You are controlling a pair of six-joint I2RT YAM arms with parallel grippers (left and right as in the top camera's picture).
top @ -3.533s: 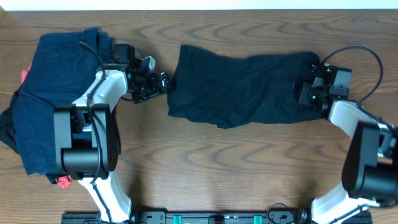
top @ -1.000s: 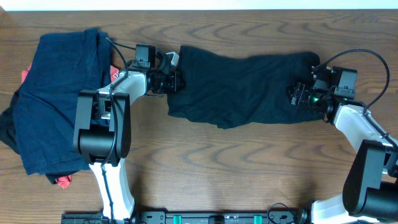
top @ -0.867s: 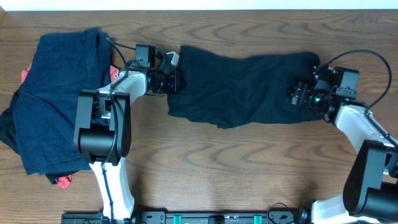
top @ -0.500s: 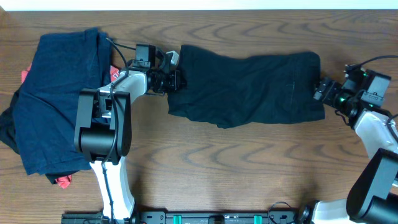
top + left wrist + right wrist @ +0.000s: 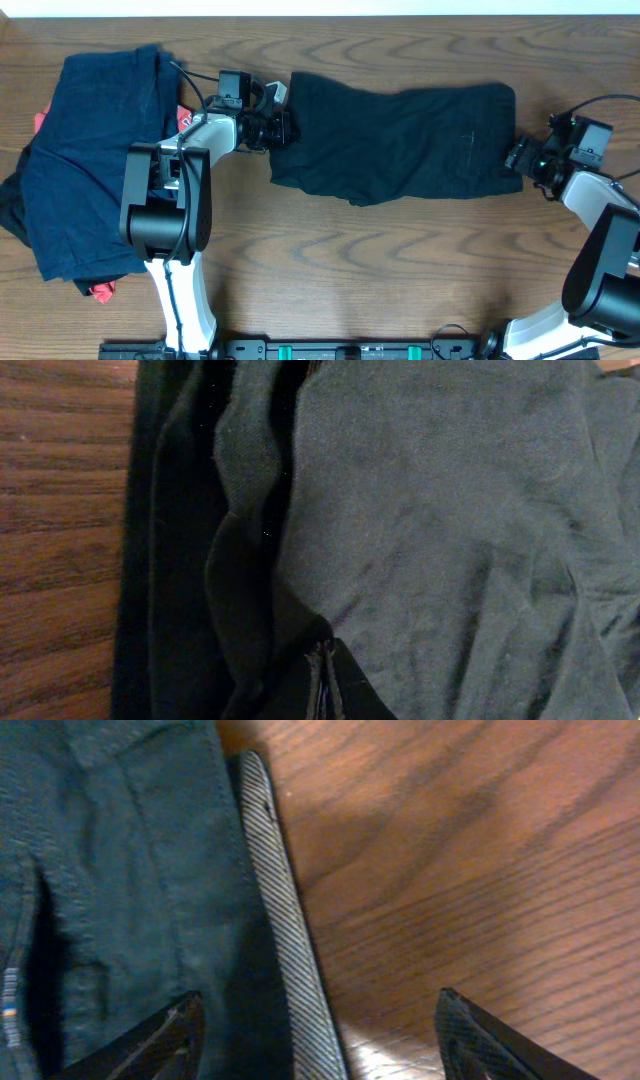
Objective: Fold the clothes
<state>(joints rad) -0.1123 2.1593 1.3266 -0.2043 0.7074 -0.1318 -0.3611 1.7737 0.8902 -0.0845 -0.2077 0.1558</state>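
The black shorts [image 5: 400, 145] lie spread flat in the middle of the wooden table [image 5: 350, 270]. The left gripper [image 5: 282, 130] is pinched tight on their left edge, with cloth bunched round its tips. At their right edge the right gripper [image 5: 520, 157] stands wide, one finger over the cloth and the other over wood, holding nothing. Far left, a navy garment [image 5: 90, 150] tops a heap, with a red-orange garment [image 5: 100, 291] peeking out below.

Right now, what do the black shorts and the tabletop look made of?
Flat black fabric shorts: soft matte cloth, maybe cotton; creases, stitched seams. Brown grained tabletop: wood or wood-look laminate, slight sheen; swirling grain, can't tell which.
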